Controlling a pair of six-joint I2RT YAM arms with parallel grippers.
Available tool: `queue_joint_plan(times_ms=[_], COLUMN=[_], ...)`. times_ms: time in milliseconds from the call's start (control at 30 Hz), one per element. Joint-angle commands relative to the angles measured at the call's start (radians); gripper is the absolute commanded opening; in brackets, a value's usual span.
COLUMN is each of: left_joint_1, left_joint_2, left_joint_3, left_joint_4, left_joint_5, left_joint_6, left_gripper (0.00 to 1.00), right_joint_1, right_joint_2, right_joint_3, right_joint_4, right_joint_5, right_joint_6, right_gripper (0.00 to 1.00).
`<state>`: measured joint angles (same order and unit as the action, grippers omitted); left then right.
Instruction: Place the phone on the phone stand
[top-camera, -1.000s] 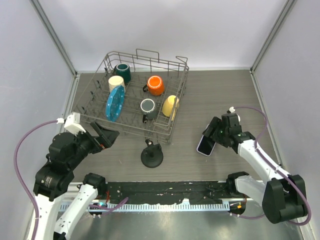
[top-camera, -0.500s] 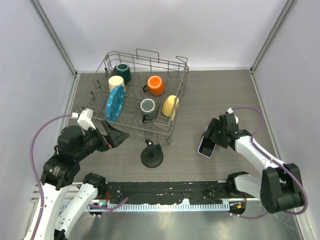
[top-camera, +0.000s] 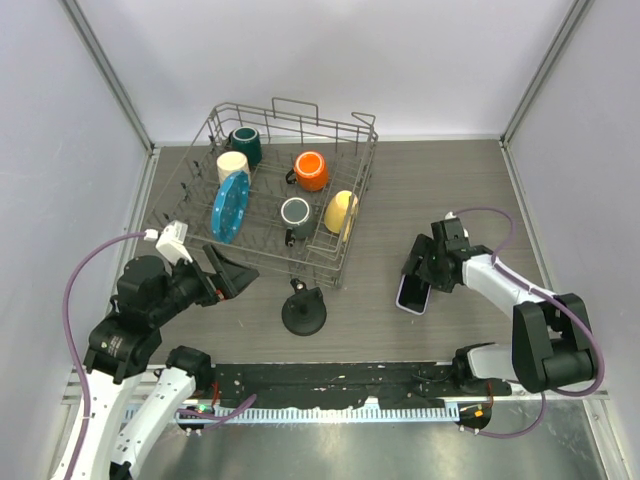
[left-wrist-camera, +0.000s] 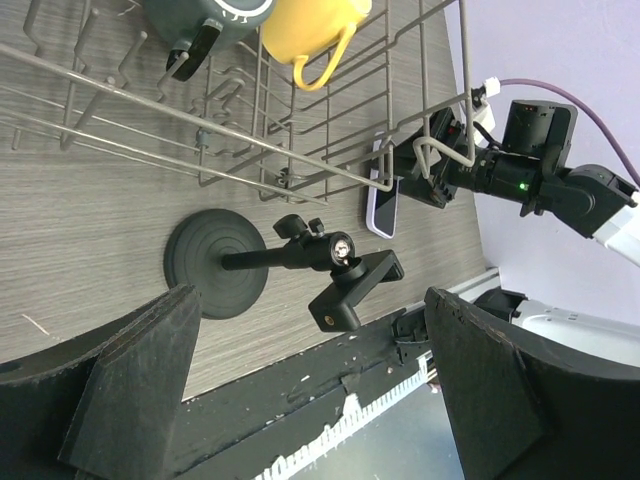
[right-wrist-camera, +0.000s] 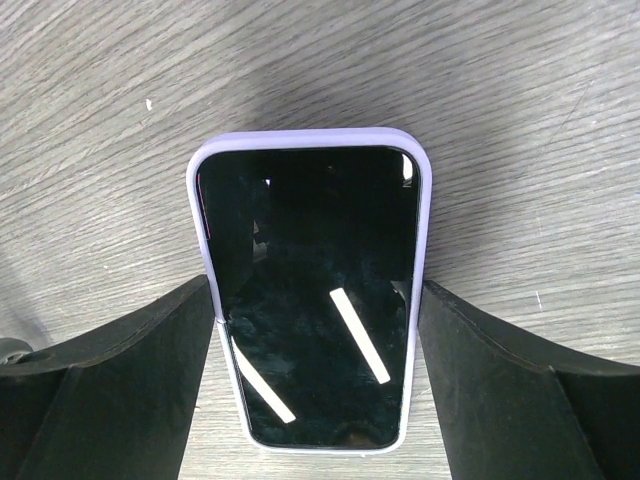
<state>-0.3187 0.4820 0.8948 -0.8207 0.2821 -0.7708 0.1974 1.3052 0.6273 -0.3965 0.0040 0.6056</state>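
Now the phone (top-camera: 412, 293) (right-wrist-camera: 312, 300) lies flat and screen-up on the right half of the desk (top-camera: 450, 190). It lies between the open jaws of the right pincer (top-camera: 420, 270) (right-wrist-camera: 312, 385), whose two fingers (right-wrist-camera: 120, 380) sit against its long lilac edges. Bare wood grain lies beyond the phone's far end, on its right toward the wall, and on its left between it and the phone stand (top-camera: 303, 311) (left-wrist-camera: 280, 262). The stand rests on its round base just in front of the wire dish rack (top-camera: 262, 215), its clamp head raised above the desk. The left pincer (top-camera: 228, 275) (left-wrist-camera: 310, 400) hovers by the rack's near left corner, jaws wide apart and holding nothing, facing the stand. From above, the right pincer covers part of the phone. The glossy screen shows only dark reflections and two bright bars. In the left wrist view a dark mug (left-wrist-camera: 205, 15) is cut off at the top edge, its white marking unreadable.
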Motion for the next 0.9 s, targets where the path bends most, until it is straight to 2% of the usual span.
queue_joint_plan(times_ms=[0,67,100,333,633,867], left_joint_1=[-0.002,-0.002,-0.002,0.0,0.0,0.0], left_joint_2=[-0.003,-0.005,-0.006,-0.014,-0.033,-0.022], left_joint_3=[0.009,0.016,0.015,0.018,0.023,0.033], left_joint_4=[0.017,0.002,0.002,-0.012,-0.041,-0.046], left_joint_5=[-0.004,-0.015,-0.02,-0.018,-0.041,-0.031], left_joint_6=[0.047,0.067,0.07,0.073,0.094,0.1], left_gripper=[0.97,0.97,0.97,0.97,0.98,0.97], right_joint_1=[0.014,0.033,0.043,0.166,0.208,0.214], right_joint_2=[0.032,0.066,0.083,0.189,0.156,0.242], right_joint_3=[0.032,0.044,0.064,0.155,0.098,0.112], right_joint_4=[-0.057,-0.09,-0.105,-0.235,-0.217,-0.211], right_joint_5=[-0.033,-0.018,0.044,0.214,0.168,0.197], right_joint_6=[-0.044,-0.035,-0.029,0.02,0.049,0.072], right_gripper=[0.85,0.85,0.85,0.86,0.89,0.79])
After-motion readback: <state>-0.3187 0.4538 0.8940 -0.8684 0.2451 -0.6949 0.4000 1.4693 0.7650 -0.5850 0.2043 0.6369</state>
